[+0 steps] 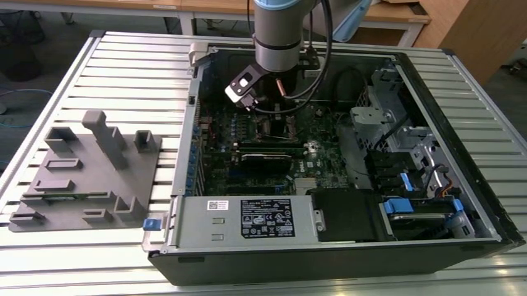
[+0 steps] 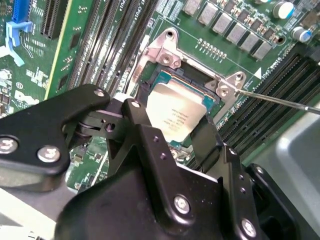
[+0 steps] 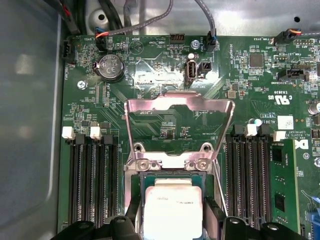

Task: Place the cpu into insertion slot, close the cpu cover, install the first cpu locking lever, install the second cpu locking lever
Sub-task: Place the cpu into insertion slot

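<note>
The cpu (image 2: 176,114), a square chip with a silvery top, sits at the insertion slot (image 2: 169,77) on the green board. My gripper (image 2: 170,121) straddles it, with one black finger (image 2: 135,114) against one edge and the other finger (image 2: 206,134) against the opposite edge. In the first wrist view the cpu (image 3: 172,210) lies between the fingertips of the gripper (image 3: 172,222). The cpu cover (image 3: 180,99) stands swung open on its hinge beyond the slot. A thin wire lever (image 2: 280,100) sticks out to one side. In the exterior view the gripper (image 1: 276,114) hangs low inside the computer case.
Long black memory slots (image 3: 92,185) flank the socket on both sides. Case walls (image 1: 191,123), cables (image 1: 329,74) and drive bays (image 1: 411,179) surround the board. A grey fixture block (image 1: 82,172) rests on the slatted table at the exterior view's left.
</note>
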Action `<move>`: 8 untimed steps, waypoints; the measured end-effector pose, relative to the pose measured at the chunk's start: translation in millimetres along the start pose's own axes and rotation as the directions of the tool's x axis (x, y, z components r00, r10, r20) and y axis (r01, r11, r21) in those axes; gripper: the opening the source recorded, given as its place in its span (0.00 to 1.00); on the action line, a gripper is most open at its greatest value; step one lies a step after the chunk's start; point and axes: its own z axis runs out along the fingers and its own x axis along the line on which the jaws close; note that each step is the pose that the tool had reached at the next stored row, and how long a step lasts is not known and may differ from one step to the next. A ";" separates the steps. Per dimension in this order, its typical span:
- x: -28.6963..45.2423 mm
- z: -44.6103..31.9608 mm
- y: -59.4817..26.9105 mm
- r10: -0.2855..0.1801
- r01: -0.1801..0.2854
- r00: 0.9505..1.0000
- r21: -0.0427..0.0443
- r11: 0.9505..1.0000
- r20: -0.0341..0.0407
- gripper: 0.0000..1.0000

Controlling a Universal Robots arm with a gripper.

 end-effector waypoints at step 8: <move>-0.6 -13.4 0.9 0.000 0.000 1.000 0.001 1.000 0.001 0.59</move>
